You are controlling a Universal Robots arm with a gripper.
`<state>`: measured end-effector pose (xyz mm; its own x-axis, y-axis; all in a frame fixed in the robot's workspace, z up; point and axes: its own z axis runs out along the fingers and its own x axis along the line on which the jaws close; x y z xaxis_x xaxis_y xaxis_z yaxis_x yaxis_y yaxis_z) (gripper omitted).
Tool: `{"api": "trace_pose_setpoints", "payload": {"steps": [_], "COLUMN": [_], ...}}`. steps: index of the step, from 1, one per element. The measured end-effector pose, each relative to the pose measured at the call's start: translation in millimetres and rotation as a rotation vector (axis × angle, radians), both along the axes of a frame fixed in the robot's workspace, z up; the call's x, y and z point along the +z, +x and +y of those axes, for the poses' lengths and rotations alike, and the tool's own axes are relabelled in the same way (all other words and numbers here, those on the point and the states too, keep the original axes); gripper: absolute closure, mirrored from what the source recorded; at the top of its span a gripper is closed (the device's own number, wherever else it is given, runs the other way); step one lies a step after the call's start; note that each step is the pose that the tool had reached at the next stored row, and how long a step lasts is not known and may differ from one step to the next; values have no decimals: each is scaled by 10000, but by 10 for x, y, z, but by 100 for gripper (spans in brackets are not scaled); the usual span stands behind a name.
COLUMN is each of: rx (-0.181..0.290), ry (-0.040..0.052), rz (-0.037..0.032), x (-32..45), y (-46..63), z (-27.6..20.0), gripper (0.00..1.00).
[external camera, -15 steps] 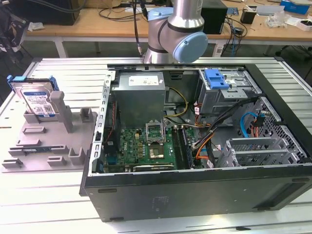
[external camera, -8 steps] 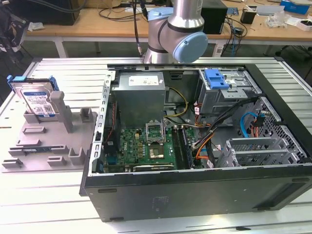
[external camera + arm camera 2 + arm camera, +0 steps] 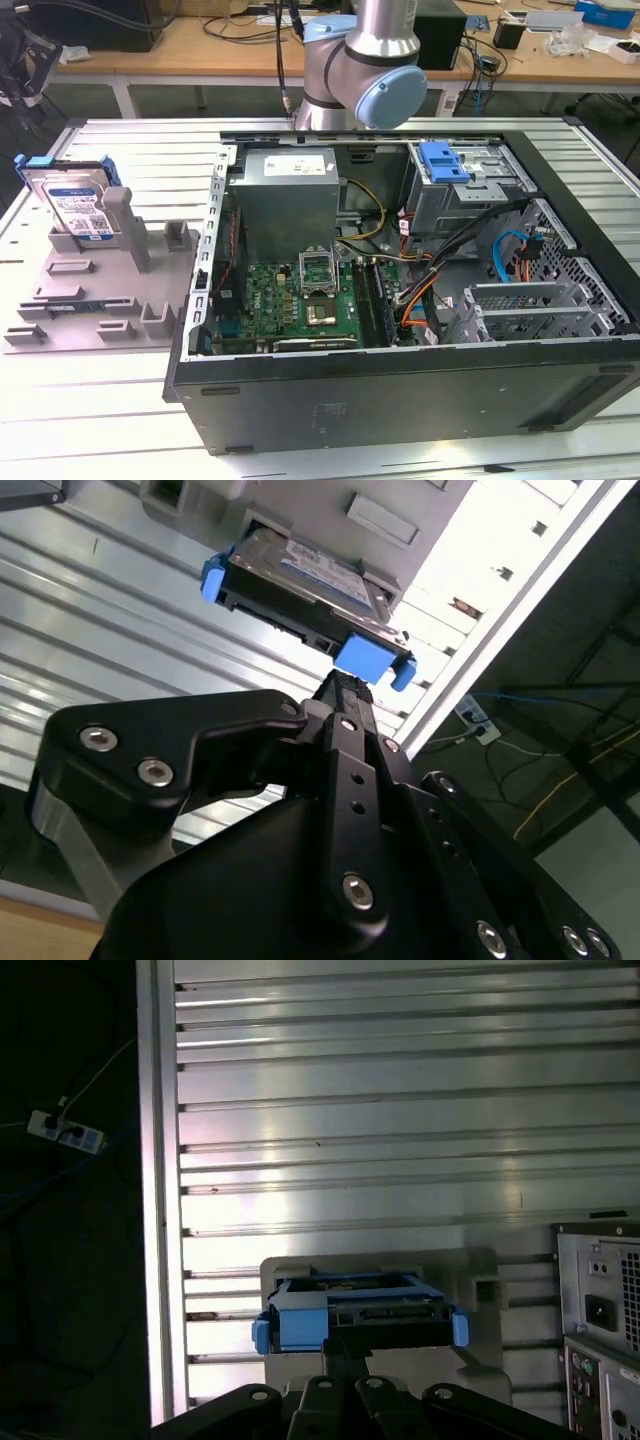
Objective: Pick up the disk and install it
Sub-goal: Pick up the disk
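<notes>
Disk [image 3: 75, 205]: stood tilted in the grey holder [image 3: 110, 290], label side up, blue carrier round its edges. Nothing touched it. The holder sat on the slatted table [image 3: 90, 430] at the exterior view's left, just beside the open case [image 3: 400, 400] and outside it.

Gripper [image 3: 346, 1348]: in the first wrist view it pointed at the disk's near edge, well apart from it and roughly centred between the two blue end tabs. Its fingers [image 3: 334, 1358] looked drawn together with nothing between them. The arm [image 3: 360, 60] stood at the far side of the table, behind the case.

Judgement: the step in hand was the reach, and the pick was not yet begun.
- The jaws would need to open before closing in.
- The centring between the tabs was worth keeping.
- The rigid body is likely a safer hold than the springy blue plastic.
- Lifting along the holder's lean should avoid binding on its post.
- A square grip would matter for the cage [image 3: 480, 190] under the blue bracket [image 3: 445, 160], probably the bay.
</notes>
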<state>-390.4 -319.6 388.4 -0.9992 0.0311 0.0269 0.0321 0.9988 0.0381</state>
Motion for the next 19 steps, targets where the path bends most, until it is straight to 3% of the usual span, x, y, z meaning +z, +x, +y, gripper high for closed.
{"api": "trace_pose_setpoints", "payload": {"steps": [3,5,10,13,19], "rx": [564,1382,2794,3974,5240], "ry": [0,-1,-2,4,13], "rz": [20,20,26,77,147], "x": [-3,-11,-24,-28,-34], "y": [1,1,1,1,1], "z": [-1,-1,-1,-1,-1], "gripper": [89,89,89,89,64]}}
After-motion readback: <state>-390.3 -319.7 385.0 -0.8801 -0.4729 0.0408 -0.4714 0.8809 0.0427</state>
